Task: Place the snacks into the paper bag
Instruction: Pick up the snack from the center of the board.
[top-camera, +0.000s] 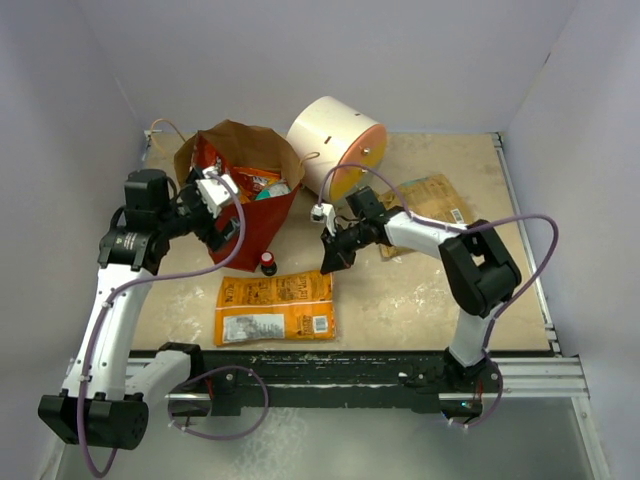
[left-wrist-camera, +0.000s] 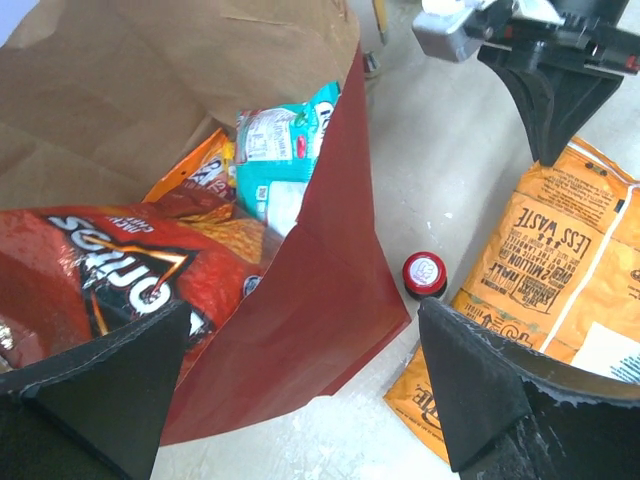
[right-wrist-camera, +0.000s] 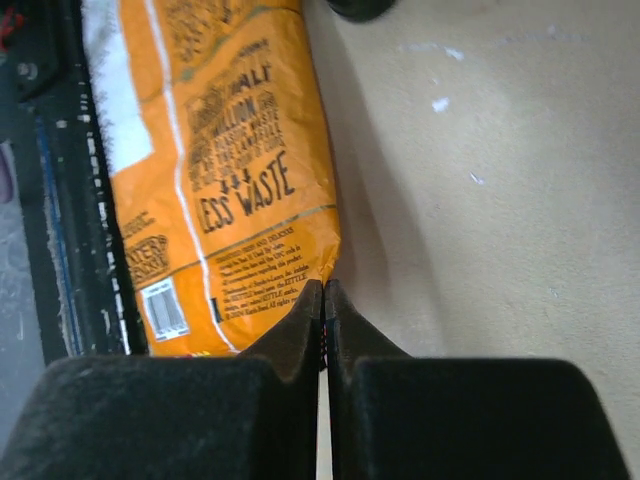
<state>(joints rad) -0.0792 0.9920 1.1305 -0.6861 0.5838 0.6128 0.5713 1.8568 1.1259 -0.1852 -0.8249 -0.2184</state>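
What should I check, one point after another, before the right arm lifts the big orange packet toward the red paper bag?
1. The right hand is shut: ok.
2. It really pinches the orange packet: cannot tell; its tips meet just at the packet's corner.
3. The paper bag stands with its mouth open: ok.
4. The bag's mouth is free: not ok; the open left hand hangs at its rim.
5. The red-capped bottle is out of the way: not ok; it stands between bag and packet and might be knocked.
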